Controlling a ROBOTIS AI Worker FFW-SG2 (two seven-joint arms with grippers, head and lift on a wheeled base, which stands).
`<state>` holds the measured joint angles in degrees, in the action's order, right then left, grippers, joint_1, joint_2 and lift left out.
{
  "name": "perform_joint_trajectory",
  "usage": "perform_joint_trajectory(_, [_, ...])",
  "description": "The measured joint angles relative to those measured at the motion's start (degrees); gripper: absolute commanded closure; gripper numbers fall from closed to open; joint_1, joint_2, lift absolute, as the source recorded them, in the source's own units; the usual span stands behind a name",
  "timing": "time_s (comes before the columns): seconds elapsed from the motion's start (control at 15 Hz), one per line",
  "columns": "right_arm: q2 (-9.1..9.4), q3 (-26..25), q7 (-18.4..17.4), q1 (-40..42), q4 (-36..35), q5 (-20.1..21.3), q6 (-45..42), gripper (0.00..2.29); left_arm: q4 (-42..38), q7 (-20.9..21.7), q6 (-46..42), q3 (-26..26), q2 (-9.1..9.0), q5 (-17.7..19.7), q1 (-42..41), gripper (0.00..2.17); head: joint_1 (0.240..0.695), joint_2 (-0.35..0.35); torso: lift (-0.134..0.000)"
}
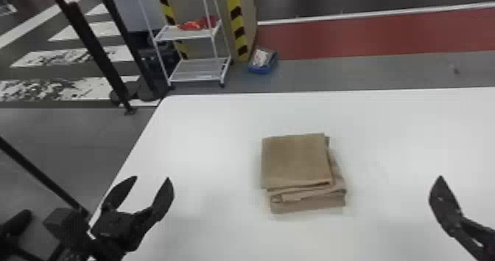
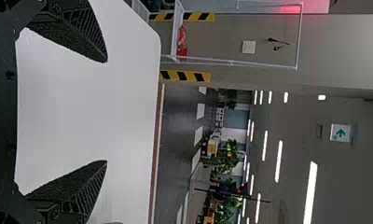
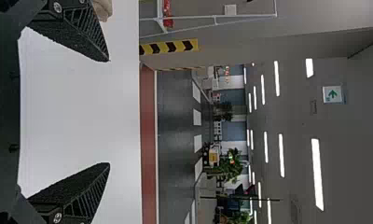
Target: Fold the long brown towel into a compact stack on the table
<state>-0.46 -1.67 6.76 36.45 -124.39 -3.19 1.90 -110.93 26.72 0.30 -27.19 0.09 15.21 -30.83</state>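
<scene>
So from where I'm standing, the only label-type thing I can really make out is a white rectangular sign with a green arrow (image 2: 340, 133) in the background. On the floor past the table there's a small blue open container (image 1: 259, 70) with some pale, crumpled-looking stuff in it, can't tell what. Next to it is a white metal 2-shelf rack (image 1: 195, 74) with bright red items (image 1: 195, 25) on the upper shelf.

Now the towel: the brown cloth towel (image 1: 294, 160) is folded into a squarish, layered stack on the smooth white table (image 1: 206, 138). The top fold sits a bit off, so the lower layers poke out along the right side and the edge nearest the robot.

It lies between the 2 grippers, well apart from both. The left black 2-finger end effector (image 1: 152, 177) is released, fingers spread wide, near the table's left edge. The right black 2-finger end effector (image 1: 447, 205) is over the right part of the table, also released with its fingers wide apart.
</scene>
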Motion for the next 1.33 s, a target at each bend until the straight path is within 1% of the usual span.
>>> perform_joint_trajectory(0.53, [-0.07,0.6,0.0,0.4,-0.8,0.1,0.5,0.09,-1.5,-0.3,-1.6,-0.1,0.0,1.2,-2.1,0.12,0.695,0.26,-0.124])
perform_joint_trajectory(1.33, [-0.05,0.8,-0.1,0.7,-1.2,0.6,1.5,0.09,-2.2,-0.1,-1.6,0.2,0.0,1.2,-2.6,0.12,0.695,0.257,-0.124])
